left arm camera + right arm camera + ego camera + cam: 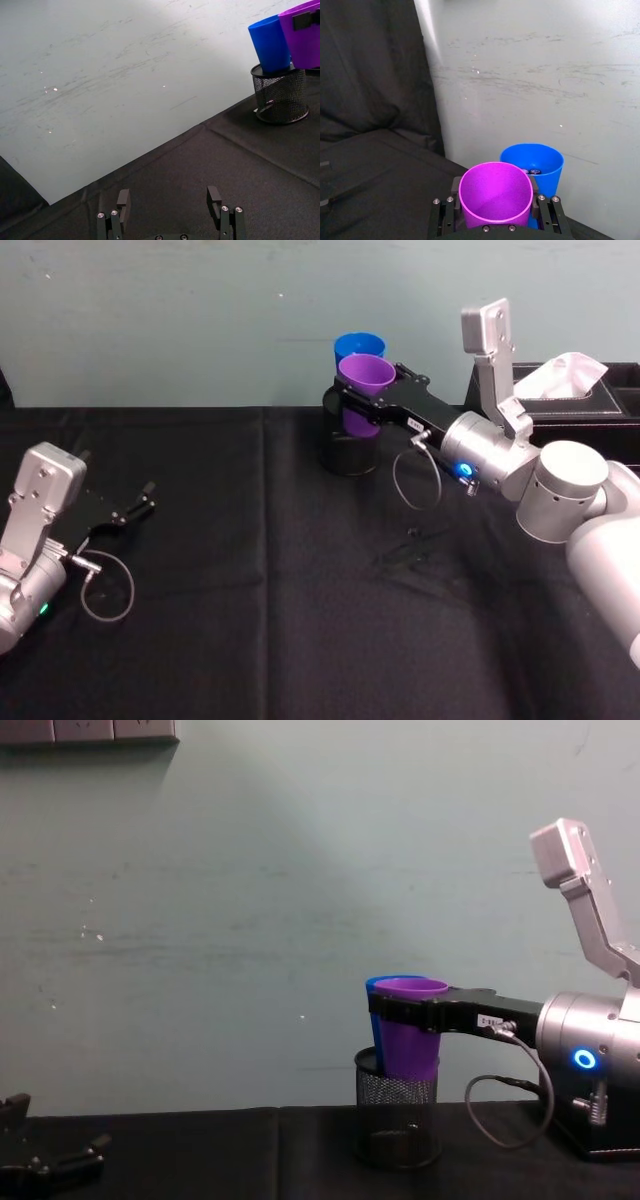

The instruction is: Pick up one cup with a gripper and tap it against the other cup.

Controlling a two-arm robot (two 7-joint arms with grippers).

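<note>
My right gripper (366, 392) is shut on the purple cup (365, 375), one black finger on each side just under the rim. It holds the cup upright in the air over the black mesh pen holder (350, 452). The blue cup (360, 344) stands in that holder, right behind the purple one. The purple cup (302, 35) and the blue cup (270, 42) are side by side; I cannot tell whether they touch. From the side, the purple cup (410, 1032) covers most of the blue cup (374, 1020). My left gripper (138, 504) is held open above the black cloth at the far left.
A black box (600, 405) with a white tissue (560, 375) stands at the back right beside the right arm. The pale green wall (200, 310) rises directly behind the cups. A small dark object (414, 533) lies on the creased cloth in front of the holder.
</note>
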